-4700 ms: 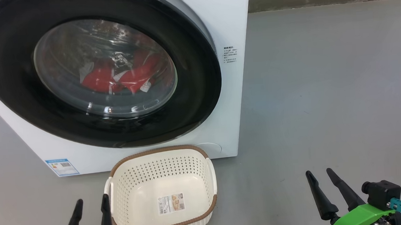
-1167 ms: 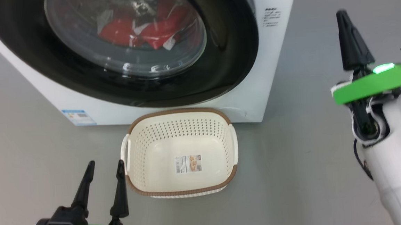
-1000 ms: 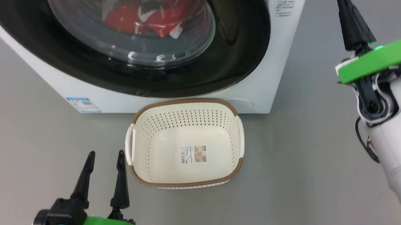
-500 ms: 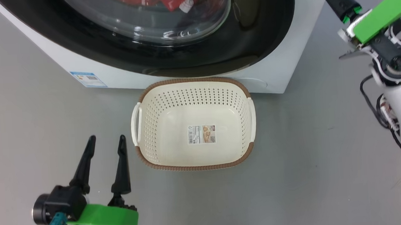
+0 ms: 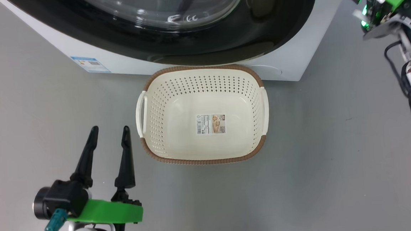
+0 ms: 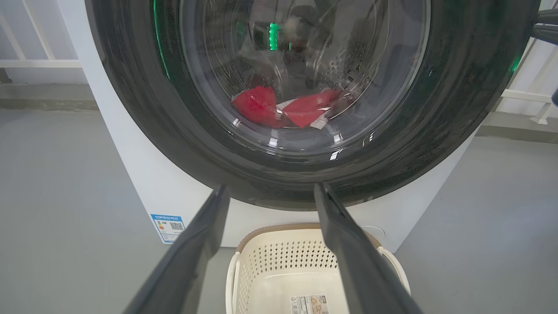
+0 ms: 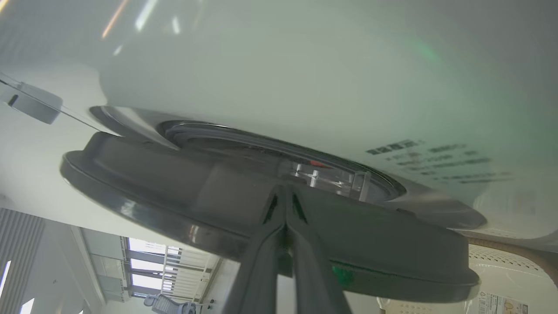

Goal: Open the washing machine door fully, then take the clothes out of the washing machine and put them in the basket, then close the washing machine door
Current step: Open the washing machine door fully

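Up at the right-hand edge of the washing machine door (image 7: 174,187), points the pinched-shut right gripper (image 7: 285,192) at the seam dead ahead, rim lying crosswise to its fingers, clothes (image 6: 287,111) behind the glass, splayed left gripper (image 5: 109,129) low by the basket (image 5: 202,70), much farther off.

I count one washing machine (image 5: 295,63), one washing machine door (image 5: 222,43), one basket (image 5: 208,160) with two handles (image 5: 141,114), two red clothes (image 6: 257,107) behind the glass, one blue sticker (image 5: 90,64), and one paper label (image 5: 211,124) in the basket.
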Available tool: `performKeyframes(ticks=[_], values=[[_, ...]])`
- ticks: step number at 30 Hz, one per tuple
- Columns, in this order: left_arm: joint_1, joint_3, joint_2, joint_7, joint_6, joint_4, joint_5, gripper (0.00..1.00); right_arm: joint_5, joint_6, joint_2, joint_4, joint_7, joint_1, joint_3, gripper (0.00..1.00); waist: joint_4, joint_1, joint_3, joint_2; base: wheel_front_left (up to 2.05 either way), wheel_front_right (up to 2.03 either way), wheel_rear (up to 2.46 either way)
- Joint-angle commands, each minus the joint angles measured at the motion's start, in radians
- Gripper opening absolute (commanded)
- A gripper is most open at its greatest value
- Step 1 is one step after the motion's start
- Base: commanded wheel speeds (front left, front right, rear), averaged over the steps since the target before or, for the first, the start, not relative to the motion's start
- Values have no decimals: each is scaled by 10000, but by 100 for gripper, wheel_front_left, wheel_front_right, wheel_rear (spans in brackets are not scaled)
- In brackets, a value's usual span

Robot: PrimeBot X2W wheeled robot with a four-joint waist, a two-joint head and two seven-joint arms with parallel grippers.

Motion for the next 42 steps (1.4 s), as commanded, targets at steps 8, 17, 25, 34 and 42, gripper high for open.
performKeyframes(ticks=[8, 17, 25, 34, 42], values=[[-455, 125, 187, -92, 161, -287, -257, 100, 244, -9, 307, 622, 939, -857, 85, 0, 154, 0, 194, -1, 0, 0, 0], [-353, -19, 187, -92, 229, -242, -267, 100, 366, -9, 470, 612, 1638, -516, 137, 0, 219, 0, -173, -1, 0, 0, 0], [-29, -121, 187, -92, 270, -161, -248, 100, 485, -9, 557, -153, 2268, 710, 192, 0, 279, 0, -794, -1, 0, 0, 0], [412, -223, 187, -92, 299, -139, -193, 100, 526, -9, 826, -1130, 2789, 1995, 373, 0, 335, 0, -1432, -1, 0, 0, 0], [928, -188, 187, -92, 293, -135, -111, 100, 459, -9, 1111, -1828, 3172, 2993, 661, 0, 514, 0, -1943, -1, 0, 0, 0]])
